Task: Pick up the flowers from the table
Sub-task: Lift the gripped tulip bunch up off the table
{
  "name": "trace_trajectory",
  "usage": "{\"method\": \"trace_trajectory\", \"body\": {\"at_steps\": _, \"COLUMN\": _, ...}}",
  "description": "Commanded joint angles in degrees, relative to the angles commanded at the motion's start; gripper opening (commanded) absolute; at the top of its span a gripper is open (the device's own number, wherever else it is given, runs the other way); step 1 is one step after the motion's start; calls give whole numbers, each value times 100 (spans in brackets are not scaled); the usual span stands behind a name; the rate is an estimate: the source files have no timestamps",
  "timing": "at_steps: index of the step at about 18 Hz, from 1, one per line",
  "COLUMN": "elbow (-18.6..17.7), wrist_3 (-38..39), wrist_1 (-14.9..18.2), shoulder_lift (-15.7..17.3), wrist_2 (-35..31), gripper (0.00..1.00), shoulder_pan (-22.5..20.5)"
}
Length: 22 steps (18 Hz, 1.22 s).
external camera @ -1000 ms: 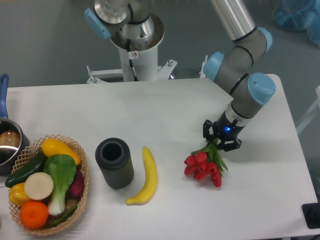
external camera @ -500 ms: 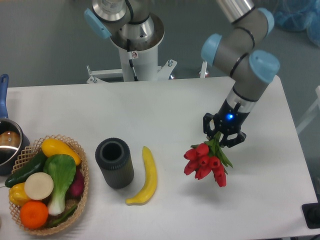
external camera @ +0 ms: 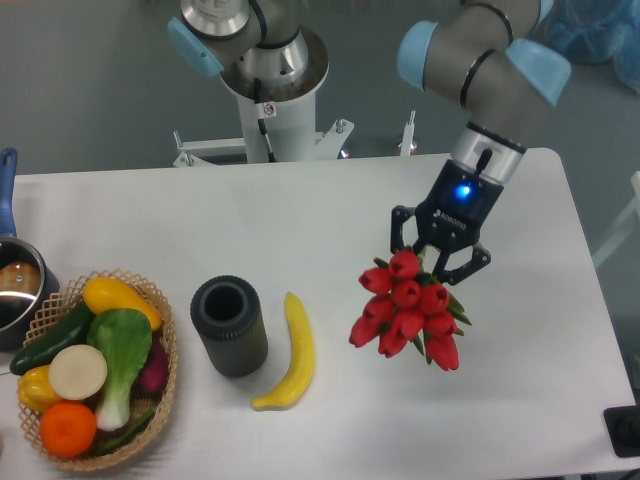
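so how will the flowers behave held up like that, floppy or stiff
Probably fairly stiff: the flowers keep one tight cluster at the end effector, heads not splaying. Likely light, since a grip on the stems alone seems to carry them. They may swing or slip, as the heads stick out from the gripped stems.

A dark cylindrical cup stands upright with its opening facing up, and a yellow banana lies just beside it on its right. Near the left edge, a wicker basket holds an orange, a green cucumber, yellow produce, a leafy green vegetable and a pale round piece. A metal pot with a blue handle sits partly out of view, touching the basket's upper left.
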<state>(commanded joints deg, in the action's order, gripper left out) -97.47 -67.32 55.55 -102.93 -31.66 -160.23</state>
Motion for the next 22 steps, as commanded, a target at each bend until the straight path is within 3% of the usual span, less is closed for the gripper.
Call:
{"method": "trace_trajectory", "body": {"at_steps": 6, "elbow": -175, "wrist_3": -26, "wrist_1": -18, "shoulder_lift": 212, "wrist_2": 678, "gripper": 34, "shoulder_pan": 9}}
{"method": "trace_trajectory", "body": {"at_steps": 22, "elbow": -246, "wrist_3": 0, "wrist_1": -18, "shoulder_lift": 247, "wrist_2": 951, "gripper": 34, "shoulder_pan": -44}}
